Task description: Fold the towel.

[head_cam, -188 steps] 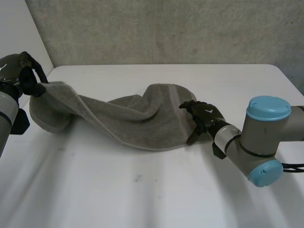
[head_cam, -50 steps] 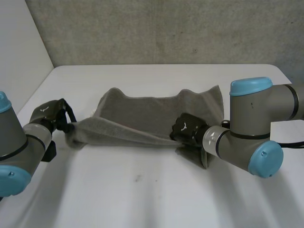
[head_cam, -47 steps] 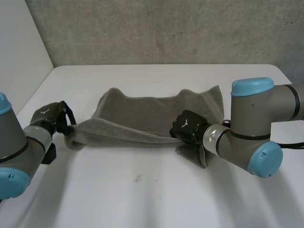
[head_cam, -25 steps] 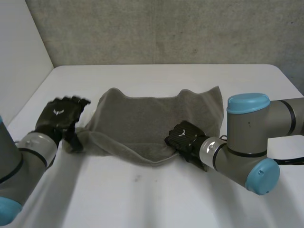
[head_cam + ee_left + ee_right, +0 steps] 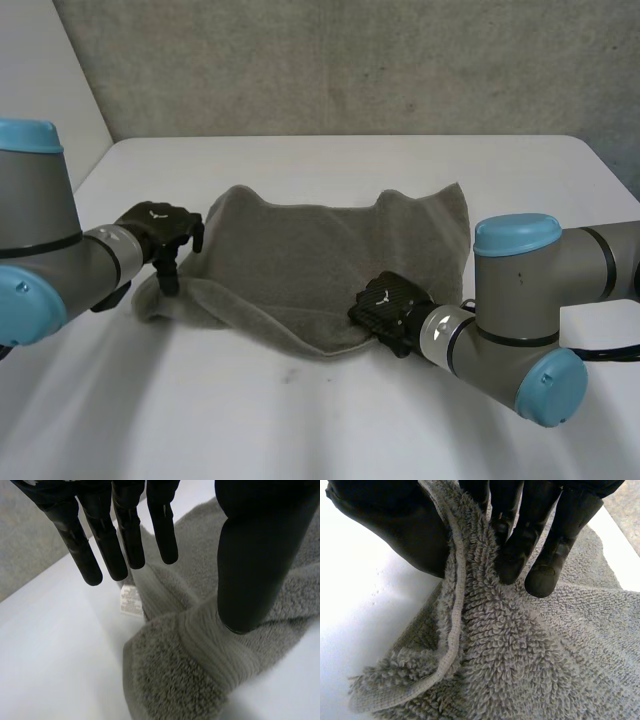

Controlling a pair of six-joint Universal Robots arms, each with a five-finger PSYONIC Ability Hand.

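Note:
The grey towel point(image 5: 320, 255) lies spread on the white table point(image 5: 300, 420), its near edge doubled over in a thick roll. My left hand point(image 5: 158, 228) hovers over the towel's left end with its fingers straight. In the left wrist view the fingers point(image 5: 120, 535) stand apart from the thumb point(image 5: 250, 555), whose tip hovers above the towel's point(image 5: 200, 670) rolled edge; nothing is gripped. My right hand point(image 5: 388, 305) sits low at the near edge, right of the middle. In the right wrist view its fingers point(image 5: 555, 525) and thumb pinch a hemmed fold of the towel point(image 5: 520, 655).
A white label point(image 5: 131, 600) shows at the towel's left end, below my left fingertips. A grey wall point(image 5: 350, 60) runs behind the table's far edge. My right arm's elbow point(image 5: 520, 310) stands close to the towel's right side.
My left hand has let go of the towel's left end and its fingers have straightened. The towel's near edge has sunk onto the table. My right hand has dropped lower, still gripping.

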